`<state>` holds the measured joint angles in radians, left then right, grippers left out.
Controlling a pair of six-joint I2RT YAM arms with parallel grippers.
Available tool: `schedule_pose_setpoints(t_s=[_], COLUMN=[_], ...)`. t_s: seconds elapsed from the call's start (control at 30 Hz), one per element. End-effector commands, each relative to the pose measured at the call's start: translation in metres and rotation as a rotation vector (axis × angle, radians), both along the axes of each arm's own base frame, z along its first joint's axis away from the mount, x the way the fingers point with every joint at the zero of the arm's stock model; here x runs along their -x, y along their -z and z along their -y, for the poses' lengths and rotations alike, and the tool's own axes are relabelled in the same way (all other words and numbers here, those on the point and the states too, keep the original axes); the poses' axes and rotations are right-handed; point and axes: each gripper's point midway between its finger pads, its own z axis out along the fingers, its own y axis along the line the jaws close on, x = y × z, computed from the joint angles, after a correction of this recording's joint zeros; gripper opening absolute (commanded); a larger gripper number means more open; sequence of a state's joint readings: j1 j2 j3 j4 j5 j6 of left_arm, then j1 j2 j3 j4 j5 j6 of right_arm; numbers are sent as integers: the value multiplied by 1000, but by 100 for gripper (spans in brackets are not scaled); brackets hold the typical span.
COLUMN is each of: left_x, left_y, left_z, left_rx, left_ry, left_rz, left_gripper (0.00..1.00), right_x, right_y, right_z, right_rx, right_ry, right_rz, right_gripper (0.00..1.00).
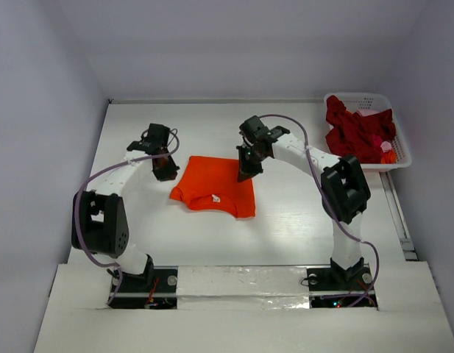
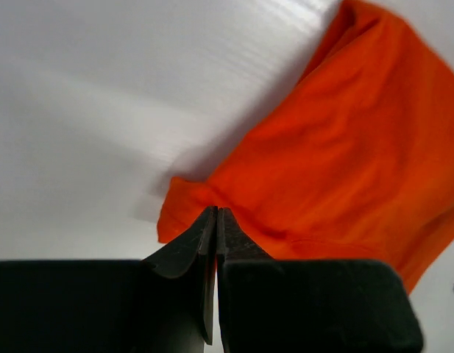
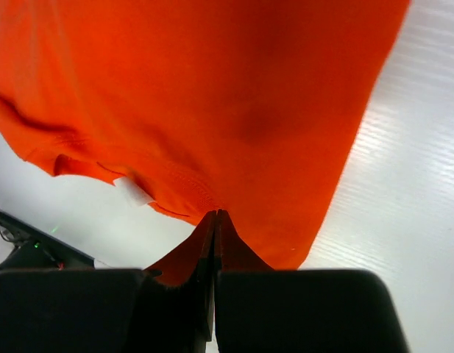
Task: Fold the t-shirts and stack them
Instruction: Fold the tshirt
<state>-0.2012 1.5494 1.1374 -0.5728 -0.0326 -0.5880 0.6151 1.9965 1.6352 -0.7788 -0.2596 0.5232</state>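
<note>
Both left pincer (image 1: 166, 173) and right pincer (image 1: 246, 175) are closed at the orange t-shirt (image 1: 212, 180) on a white table (image 1: 300, 213) between pale walls (image 1: 227, 44).

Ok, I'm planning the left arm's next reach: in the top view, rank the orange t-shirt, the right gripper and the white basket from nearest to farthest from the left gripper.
From the left gripper:
1. orange t-shirt, right beside it, mid-table.
2. right gripper, over that shirt's right edge.
3. white basket, at the table's far right corner.
</note>
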Motion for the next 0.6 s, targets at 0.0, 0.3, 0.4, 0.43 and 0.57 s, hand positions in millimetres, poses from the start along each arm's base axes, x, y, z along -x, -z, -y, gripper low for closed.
schedule_pose_setpoints(t_s=[0.0, 0.3, 0.4, 0.43, 0.57], left_x=[7, 17, 17, 17, 18], left_y=[-13, -1, 2, 3, 6], left_z=[-6, 8, 14, 17, 26], left_rx=[0, 19, 24, 24, 33], left_ry=[-31, 1, 19, 26, 42], left_rz=[72, 14, 2, 2, -10], left_gripper=[0, 0, 0, 0, 0], right_x=[-21, -11, -6, -3, 7], right_y=[-24, 0, 6, 11, 26], right_z=[-3, -15, -17, -15, -11], right_rx=[-71, -86, -79, -67, -43], right_ry=[38, 33, 20, 21, 12], right_rz=[87, 27, 19, 12, -13], right_gripper=[0, 0, 0, 0, 0])
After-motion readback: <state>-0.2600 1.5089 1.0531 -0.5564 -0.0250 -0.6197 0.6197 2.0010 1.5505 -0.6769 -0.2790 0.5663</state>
